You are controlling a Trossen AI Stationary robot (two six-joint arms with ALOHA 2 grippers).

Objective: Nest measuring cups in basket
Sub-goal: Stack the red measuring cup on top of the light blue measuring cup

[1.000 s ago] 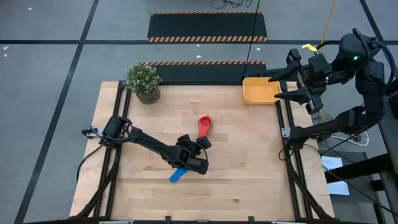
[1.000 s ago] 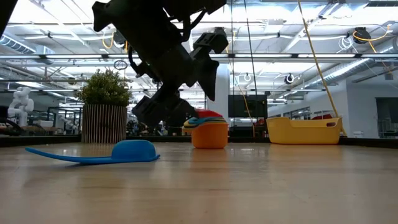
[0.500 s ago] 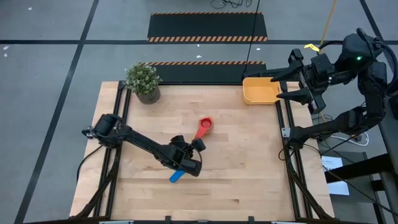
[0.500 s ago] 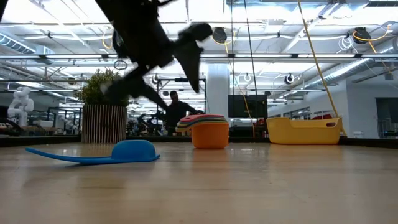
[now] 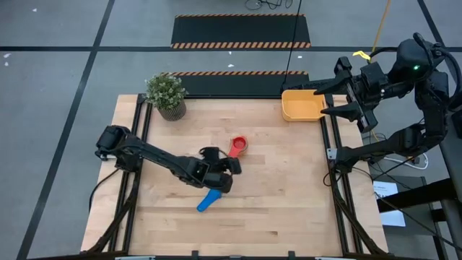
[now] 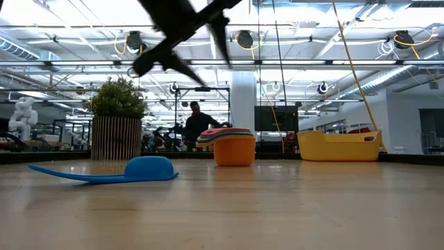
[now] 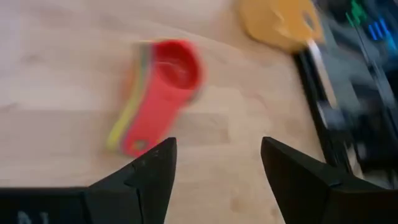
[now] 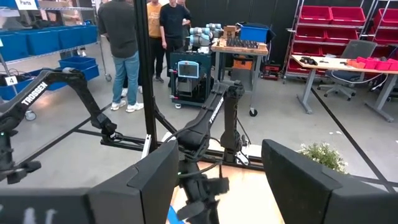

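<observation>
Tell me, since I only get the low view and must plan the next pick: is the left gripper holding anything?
Observer: No. The left wrist view shows the left gripper open, with nothing between its fingers.
Operator: Where is it over the table?
Observer: From above, between the blue measuring cup and the red-topped stack of cups.
Operator: Any cup in the basket?
Observer: None shows in the yellow basket; the right gripper waits open beside it.

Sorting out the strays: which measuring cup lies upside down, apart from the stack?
The blue plastic measuring cup, bowl down on the wooden table; the others sit nested under the red one.
</observation>
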